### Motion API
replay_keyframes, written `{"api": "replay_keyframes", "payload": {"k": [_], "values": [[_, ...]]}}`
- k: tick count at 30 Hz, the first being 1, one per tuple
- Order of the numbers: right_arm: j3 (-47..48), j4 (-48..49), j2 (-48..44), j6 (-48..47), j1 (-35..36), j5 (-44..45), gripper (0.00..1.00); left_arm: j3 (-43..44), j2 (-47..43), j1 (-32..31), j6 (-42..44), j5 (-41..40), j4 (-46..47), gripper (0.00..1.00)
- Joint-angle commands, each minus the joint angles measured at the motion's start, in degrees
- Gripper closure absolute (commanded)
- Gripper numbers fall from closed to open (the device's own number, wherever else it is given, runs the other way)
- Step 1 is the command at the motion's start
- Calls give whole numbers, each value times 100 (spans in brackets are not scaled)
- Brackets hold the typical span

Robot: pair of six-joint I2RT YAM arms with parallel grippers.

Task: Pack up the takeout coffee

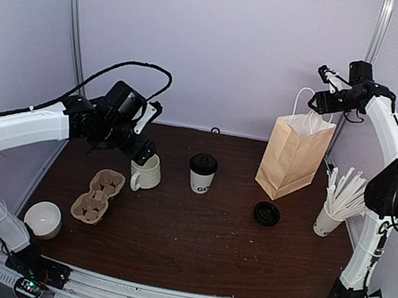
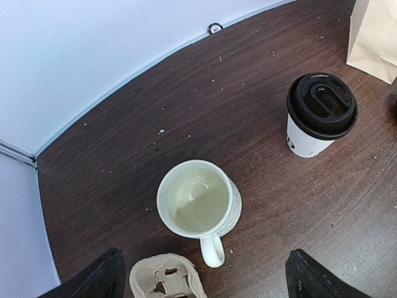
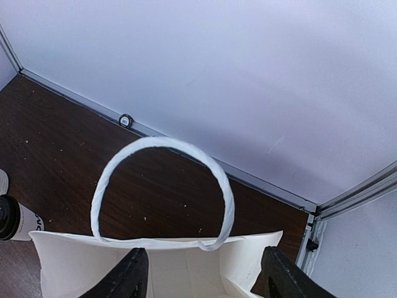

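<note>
The takeout coffee (image 1: 202, 174), a white paper cup with dark letters and a black lid, stands upright mid-table; it also shows in the left wrist view (image 2: 319, 118) and at the left edge of the right wrist view (image 3: 11, 218). The brown paper bag (image 1: 294, 153) stands open at the back right, with white loop handles (image 3: 226, 198). My left gripper (image 1: 141, 153) is open and empty, hovering above the cream mug (image 2: 198, 202), left of the coffee. My right gripper (image 1: 319, 100) is open and empty, just above the bag's mouth (image 3: 155, 267).
A cardboard cup carrier (image 1: 98, 196) lies left of the mug. A loose black lid (image 1: 266, 214) lies in front of the bag. A white cup of straws (image 1: 334, 206) stands at the right edge. A white bowl-like object (image 1: 43, 219) sits at the front left.
</note>
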Motion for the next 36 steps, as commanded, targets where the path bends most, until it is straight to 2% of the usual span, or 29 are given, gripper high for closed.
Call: {"api": "replay_keyframes", "payload": {"k": [1,6,8,10,12,17,25,36], "values": [[305,249,221,177,19,13,35,234,87,-6,29,20,-20,6],[613,359,540,219,11,10,39,240,108,-6,-86,0,-44,8],[731,372,650,238,14,-63,46,240,133,-6,-66,-30,-35,8],[810,388,710,255,18,-148,58,240,173,-6,-20,-84,-38,8],[828,375,666,287,17,-236,77,251,216,-6,4,-138,-57,9],[675,375,170,344,19,-411,100,274,236,-6,25,-197,-88,9],[169,592,-976,936,156,-1038,100,347,230,-7,69,-302,-157,9],[-622,304,-2153,934,1304,-1287,100,513,-252,-6,-102,-484,-626,10]]}}
